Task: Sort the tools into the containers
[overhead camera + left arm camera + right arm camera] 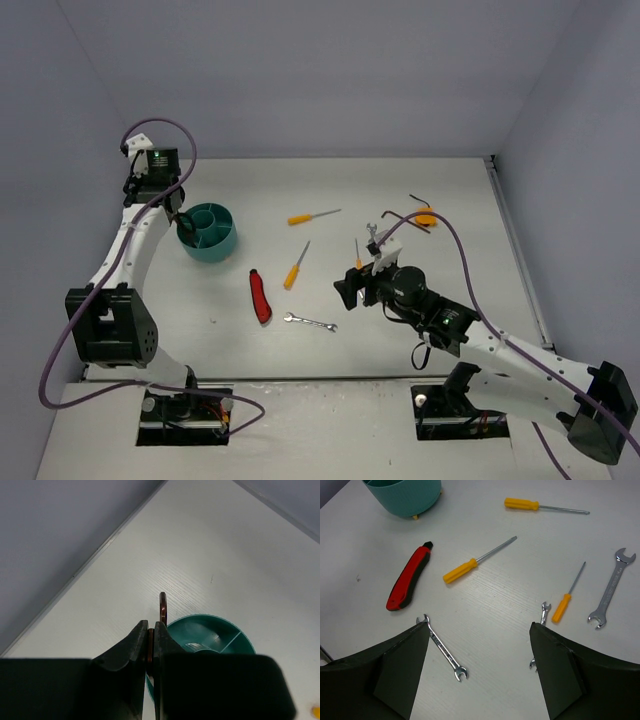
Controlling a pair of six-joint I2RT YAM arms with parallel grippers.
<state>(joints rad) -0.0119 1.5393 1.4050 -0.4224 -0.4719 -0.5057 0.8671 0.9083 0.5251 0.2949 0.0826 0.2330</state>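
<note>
Left gripper [151, 628]: jaws shut flat on a pair of brownish scissors, whose free end sticks out past the fingertips. The gripper sits at the left rim of the teal tub [208, 232]. In the left wrist view the scissors' free end is just outside the rim; cannot tell whether it touches. Tub is at the table's [250, 190] left-centre, upright, with dividers visible inside. Right gripper [479, 635]: jaws spread wide with nothing between them, above the tools at mid-table. Loose tools on the table, none in contact with either gripper:
red-and-black folding knife [410, 577], right of the tub;
long orange-handled screwdriver [470, 566] beside the knife;
second orange-handled screwdriver [535, 505] farther back;
short orange-handled screwdriver [565, 602];
large silver wrench [612, 587] right of the short screwdriver;
small silver wrench [442, 647] by the right gripper's left finger;
another small wrench [543, 612], partly hidden behind its right finger.
Two dark hex keys [418, 202] lie far right.
</note>
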